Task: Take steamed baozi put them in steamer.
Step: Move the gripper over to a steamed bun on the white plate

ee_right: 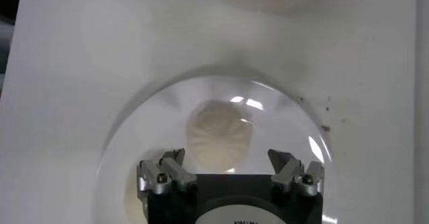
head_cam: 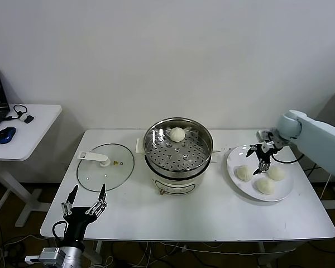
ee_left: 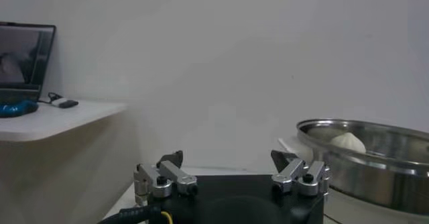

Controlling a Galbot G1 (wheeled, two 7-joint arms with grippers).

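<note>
One baozi is seen at the far side of the steamer, mid-table; three more lie on the white plate to the right. The right gripper is held over that plate (jaws spread, nothing grasped). The left gripper is parked at the near-left, jaws released.

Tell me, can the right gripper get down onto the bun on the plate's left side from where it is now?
Probably yes. The right gripper hangs open just above the white plate, with that bun below it, and nothing lies between them. The other two buns sit farther right, seemingly clear of its fingers.
</note>
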